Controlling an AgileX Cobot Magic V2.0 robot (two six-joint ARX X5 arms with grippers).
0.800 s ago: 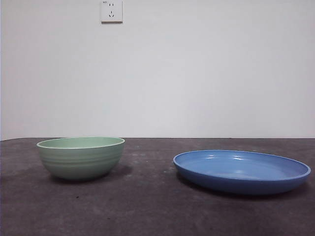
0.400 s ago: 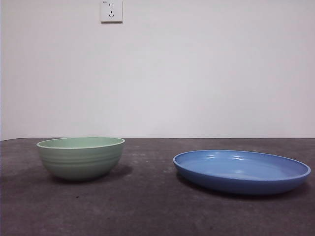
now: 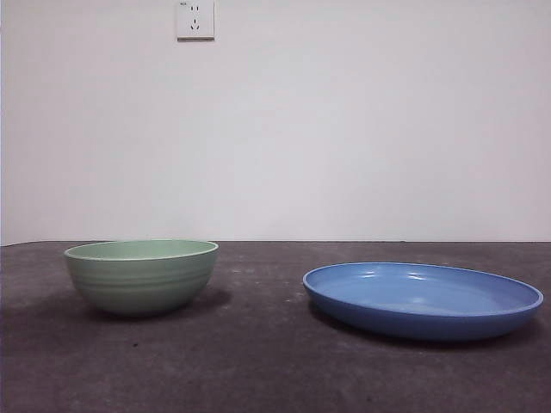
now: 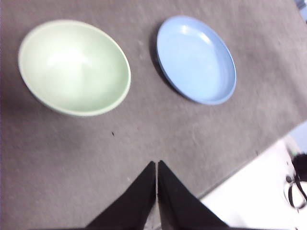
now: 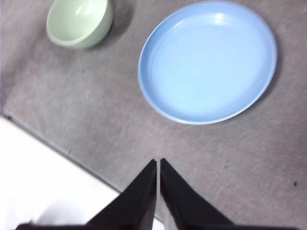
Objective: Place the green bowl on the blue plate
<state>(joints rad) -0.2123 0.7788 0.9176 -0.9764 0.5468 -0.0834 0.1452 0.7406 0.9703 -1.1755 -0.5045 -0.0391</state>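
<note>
The green bowl (image 3: 141, 275) stands upright and empty on the dark table, left in the front view. The blue plate (image 3: 422, 298) lies flat and empty to its right, apart from it. Both also show in the left wrist view, bowl (image 4: 74, 67) and plate (image 4: 196, 58), and in the right wrist view, bowl (image 5: 79, 22) and plate (image 5: 207, 60). My left gripper (image 4: 157, 165) is shut and empty, high above the table near its front edge. My right gripper (image 5: 158, 163) is shut and empty, also high near the front edge. Neither arm shows in the front view.
The dark grey table (image 3: 258, 361) ends at a front edge, with white floor beyond in the wrist views (image 5: 38, 182). A white wall with a socket (image 3: 195, 19) stands behind. Dark cables (image 4: 297, 187) lie off the table.
</note>
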